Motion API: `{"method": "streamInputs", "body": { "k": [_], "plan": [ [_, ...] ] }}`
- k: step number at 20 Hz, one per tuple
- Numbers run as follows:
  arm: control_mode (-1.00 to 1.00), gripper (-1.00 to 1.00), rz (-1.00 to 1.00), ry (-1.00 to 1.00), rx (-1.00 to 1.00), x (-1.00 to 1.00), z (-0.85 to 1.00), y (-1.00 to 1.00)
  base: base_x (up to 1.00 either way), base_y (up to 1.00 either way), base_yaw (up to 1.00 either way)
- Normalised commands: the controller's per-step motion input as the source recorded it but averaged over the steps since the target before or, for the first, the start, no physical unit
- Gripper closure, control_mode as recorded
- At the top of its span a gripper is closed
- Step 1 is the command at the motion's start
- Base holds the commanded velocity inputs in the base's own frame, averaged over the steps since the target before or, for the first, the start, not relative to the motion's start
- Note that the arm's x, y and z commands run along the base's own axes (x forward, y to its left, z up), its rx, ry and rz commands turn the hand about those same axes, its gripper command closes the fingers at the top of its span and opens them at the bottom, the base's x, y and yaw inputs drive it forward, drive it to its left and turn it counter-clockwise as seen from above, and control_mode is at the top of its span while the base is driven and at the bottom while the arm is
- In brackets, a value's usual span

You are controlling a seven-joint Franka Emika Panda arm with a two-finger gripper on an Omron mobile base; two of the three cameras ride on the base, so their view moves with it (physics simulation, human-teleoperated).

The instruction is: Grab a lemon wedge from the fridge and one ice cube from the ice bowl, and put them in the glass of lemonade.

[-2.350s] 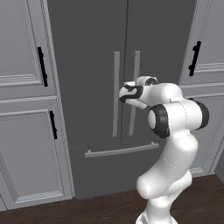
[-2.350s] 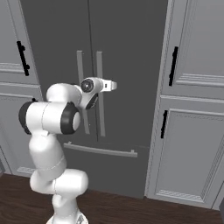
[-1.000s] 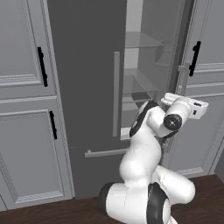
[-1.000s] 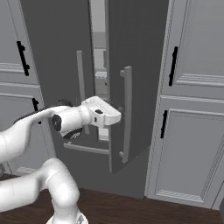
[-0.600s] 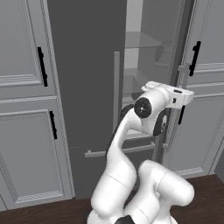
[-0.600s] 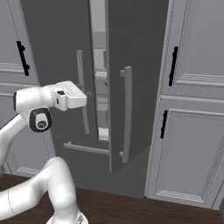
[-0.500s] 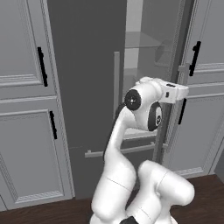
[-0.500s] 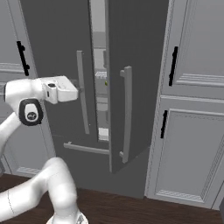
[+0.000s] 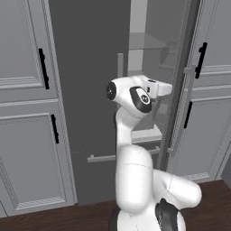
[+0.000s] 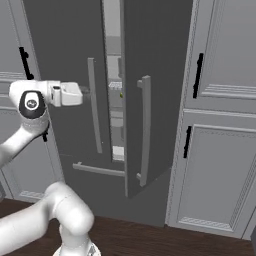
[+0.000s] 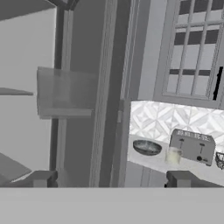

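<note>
The fridge (image 9: pixel 85 67) stands with its right door (image 10: pixel 155 75) swung partly open, and glass shelves (image 11: pixel 65 94) show inside. A tiny yellow-green lemon wedge (image 10: pixel 120 95) sits in the gap on a shelf. My gripper (image 11: pixel 111 179) is open and holds nothing. It hangs at handle height in front of the gap (image 9: pixel 168 88), just left of the left door's handle in the right base view (image 10: pixel 86 91). Past the door's edge, the hand view shows a counter with the dark ice bowl (image 11: pixel 147 148) and the pale yellow glass of lemonade (image 11: pixel 173 156) right of it.
A silver toaster (image 11: pixel 192 146) stands next to the glass on the counter. Light grey cabinets with black handles (image 9: pixel 43 67) flank the fridge on both sides (image 10: pixel 220 75). The open door's long handle (image 10: pixel 145 130) juts toward me. The floor is dark wood (image 10: pixel 150 235).
The right fridge door, shut at first, now stands open. My arm has risen and the hand has turned to face the gap, open the whole time.
</note>
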Motion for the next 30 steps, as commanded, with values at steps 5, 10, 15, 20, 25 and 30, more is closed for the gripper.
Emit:
{"method": "streamInputs", "body": {
  "k": [5, 10, 15, 20, 25, 30],
  "plan": [
    [-1.00, -1.00, 0.00, 0.00, 0.01, 0.94, -0.44, -0.67, 0.00, 0.00, 0.00],
    [-1.00, -1.00, -0.01, 0.01, 0.05, 0.70, -0.26, -0.93, 0.00, 0.00, 0.00],
    [-1.00, -1.00, -0.07, 0.00, 0.07, 0.20, -0.09, -1.00, 0.00, 0.00, 0.00],
    [-1.00, -1.00, -0.17, 0.01, 0.12, -0.16, 0.00, -1.00, 0.00, 0.00, 0.00],
    [-1.00, -1.00, -0.20, 0.00, 0.13, -0.21, 0.00, -1.00, 0.00, 0.00, 0.00],
    [-1.00, -1.00, 0.09, -0.17, -0.13, -0.87, 0.00, 0.28, 0.00, 0.00, 0.00]
  ]
}}
